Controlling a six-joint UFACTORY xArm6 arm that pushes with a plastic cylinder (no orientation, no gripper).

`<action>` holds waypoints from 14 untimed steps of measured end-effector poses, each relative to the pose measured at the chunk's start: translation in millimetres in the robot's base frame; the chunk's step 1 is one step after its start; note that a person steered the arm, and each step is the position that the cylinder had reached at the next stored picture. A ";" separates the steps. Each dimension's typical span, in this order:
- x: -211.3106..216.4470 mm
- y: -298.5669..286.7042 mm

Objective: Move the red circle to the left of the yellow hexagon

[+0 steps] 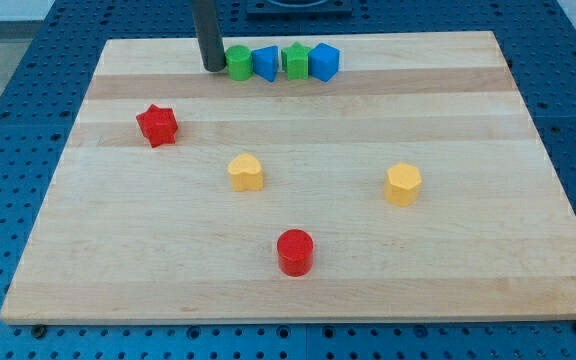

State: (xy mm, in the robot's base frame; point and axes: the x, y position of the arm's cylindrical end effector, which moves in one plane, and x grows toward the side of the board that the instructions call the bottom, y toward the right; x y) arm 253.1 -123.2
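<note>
The red circle (295, 251) lies near the view's bottom, a little left of centre. The yellow hexagon (403, 184) lies to its upper right, on the view's right half. My tip (213, 67) rests on the board near the view's top, just left of a green circle (238, 62). The tip is far from both the red circle and the yellow hexagon.
A row at the view's top holds the green circle, a blue block (265, 63), a green star (295, 60) and a blue cube (324, 61). A red star (157, 125) lies at the left. A yellow heart (246, 172) lies near the centre. The wooden board (488, 270) ends at blue pegboard.
</note>
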 end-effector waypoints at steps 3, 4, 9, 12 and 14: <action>0.0 -17.6; 27.0 -36.6; 64.7 167.2; 66.9 221.4; 67.3 243.7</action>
State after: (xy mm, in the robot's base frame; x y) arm 320.5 120.5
